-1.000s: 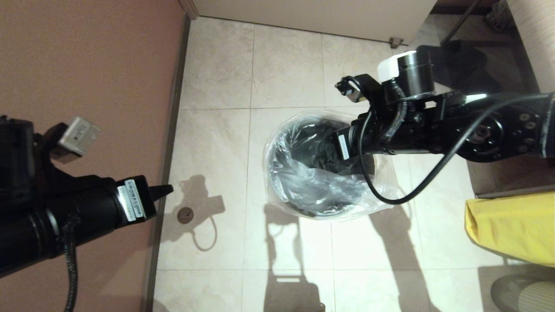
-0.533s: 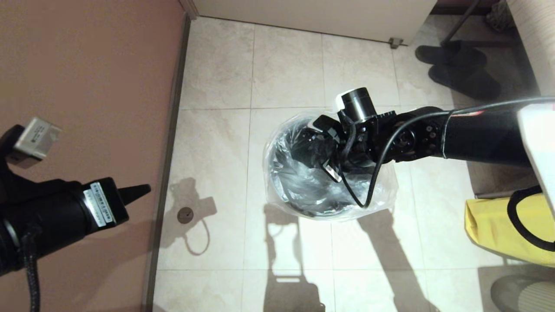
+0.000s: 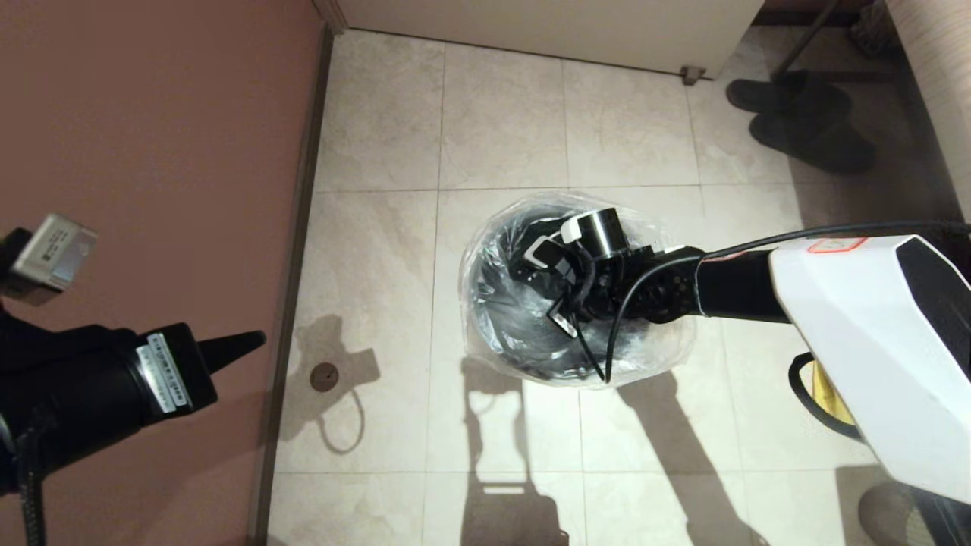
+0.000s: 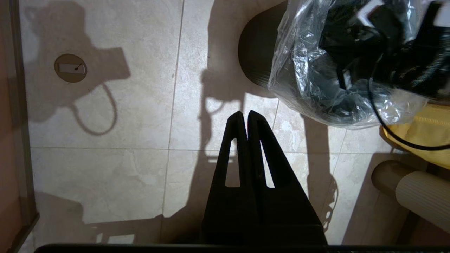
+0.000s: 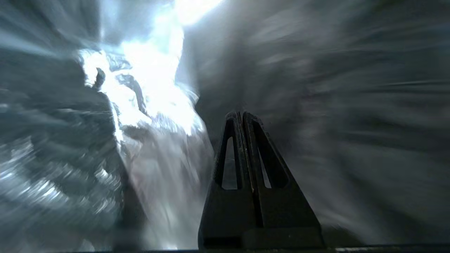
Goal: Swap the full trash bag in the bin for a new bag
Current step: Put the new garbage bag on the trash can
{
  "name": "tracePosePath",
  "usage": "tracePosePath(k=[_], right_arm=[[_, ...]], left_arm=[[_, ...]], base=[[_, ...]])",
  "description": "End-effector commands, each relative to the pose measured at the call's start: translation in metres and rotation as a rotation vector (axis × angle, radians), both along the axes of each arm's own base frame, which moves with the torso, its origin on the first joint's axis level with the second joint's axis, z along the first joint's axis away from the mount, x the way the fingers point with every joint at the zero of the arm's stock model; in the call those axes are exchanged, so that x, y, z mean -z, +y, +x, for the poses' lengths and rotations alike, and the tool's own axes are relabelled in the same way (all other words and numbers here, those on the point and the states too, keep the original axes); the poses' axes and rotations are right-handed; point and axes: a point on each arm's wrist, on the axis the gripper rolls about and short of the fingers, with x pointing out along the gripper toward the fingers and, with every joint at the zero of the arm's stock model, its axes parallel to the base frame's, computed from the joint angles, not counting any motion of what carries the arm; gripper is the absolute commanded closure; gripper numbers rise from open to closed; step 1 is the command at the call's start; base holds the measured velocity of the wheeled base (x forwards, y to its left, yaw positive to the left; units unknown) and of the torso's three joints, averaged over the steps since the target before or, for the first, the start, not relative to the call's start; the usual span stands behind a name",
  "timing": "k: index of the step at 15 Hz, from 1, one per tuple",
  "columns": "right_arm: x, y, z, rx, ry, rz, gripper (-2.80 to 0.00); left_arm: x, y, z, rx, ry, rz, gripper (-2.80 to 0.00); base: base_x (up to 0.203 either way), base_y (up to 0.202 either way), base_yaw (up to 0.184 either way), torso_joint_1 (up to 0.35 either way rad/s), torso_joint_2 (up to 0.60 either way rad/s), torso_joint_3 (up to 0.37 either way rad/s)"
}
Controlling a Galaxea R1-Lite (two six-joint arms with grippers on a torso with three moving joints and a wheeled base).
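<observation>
Nearest on the left, the left gripper [image 3: 254, 339] hangs idle above the floor beside the brown wall [image 3: 152, 152], its two black fingers [image 4: 239, 140] pressed flat together with nothing between them. Just past its tip a small round floor fitting [image 3: 324, 376] sits in the tile floor [image 3: 501, 129].

On the right, the right arm's white shell fills the near corner, and a sliver of a yellow bag [image 4: 422, 123] shows behind it. The arm reaches left and down into the bin [image 4: 255, 59], which stands mid-floor, well apart from the wall. The new bag [image 3: 667, 341], clear and crinkled, lines the bin and folds out over its rim all round. Down inside it, the right gripper [image 5: 242, 114] is closed, fingers [image 5: 256, 140] meeting along their length and clasping nothing; bag film surrounds it, though whether the tips touch the film cannot be told.

Farther off on the right lies a pair of dark slippers [image 3: 804, 121], and a pale cabinet front [image 3: 546, 30] closes the far edge.
</observation>
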Motion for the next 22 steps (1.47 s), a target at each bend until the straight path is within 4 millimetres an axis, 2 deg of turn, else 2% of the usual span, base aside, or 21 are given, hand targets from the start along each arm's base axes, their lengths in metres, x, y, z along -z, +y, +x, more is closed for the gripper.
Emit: tracePosePath(k=[1, 5, 8, 11, 14, 17, 19, 22], right_arm=[[0.037, 0.004, 0.010, 0.000, 0.058, -0.039, 0.00], [0.073, 0.008, 0.024, 0.003, 0.052, -0.030, 0.00], [0.083, 0.007, 0.029, -0.005, 0.052, -0.017, 0.00], [0.078, 0.006, 0.029, -0.006, 0.045, -0.012, 0.00], [0.051, 0.003, 0.024, -0.004, 0.009, 0.012, 0.00], [0.014, -0.001, 0.013, -0.001, -0.030, 0.048, 0.00], [-0.012, -0.005, -0.001, 0.017, -0.011, 0.085, 0.00], [-0.044, -0.010, -0.022, 0.084, 0.047, 0.209, 0.00]], left_arm=[[0.004, -0.001, 0.001, 0.002, 0.013, 0.004, 0.00], [0.009, -0.006, 0.003, 0.030, 0.006, 0.002, 0.00], [0.010, -0.007, 0.004, 0.031, 0.012, 0.005, 0.00], [0.011, -0.008, 0.005, 0.031, 0.016, 0.007, 0.00], [0.011, -0.009, 0.006, 0.034, 0.017, 0.008, 0.00], [0.007, -0.009, 0.006, 0.035, 0.007, 0.002, 0.00], [-0.001, -0.009, 0.005, 0.035, -0.021, -0.013, 0.00], [-0.002, -0.007, 0.003, 0.033, -0.026, -0.017, 0.00]], base=[[0.000, 0.000, 0.000, 0.000, 0.00, 0.000], [0.000, 0.000, 0.000, 0.000, 0.00, 0.000], [0.000, 0.000, 0.000, 0.000, 0.00, 0.000], [0.000, 0.000, 0.000, 0.000, 0.00, 0.000], [0.000, 0.000, 0.000, 0.000, 0.00, 0.000], [0.000, 0.000, 0.000, 0.000, 0.00, 0.000], [0.000, 0.000, 0.000, 0.000, 0.00, 0.000], [0.000, 0.000, 0.000, 0.000, 0.00, 0.000]])
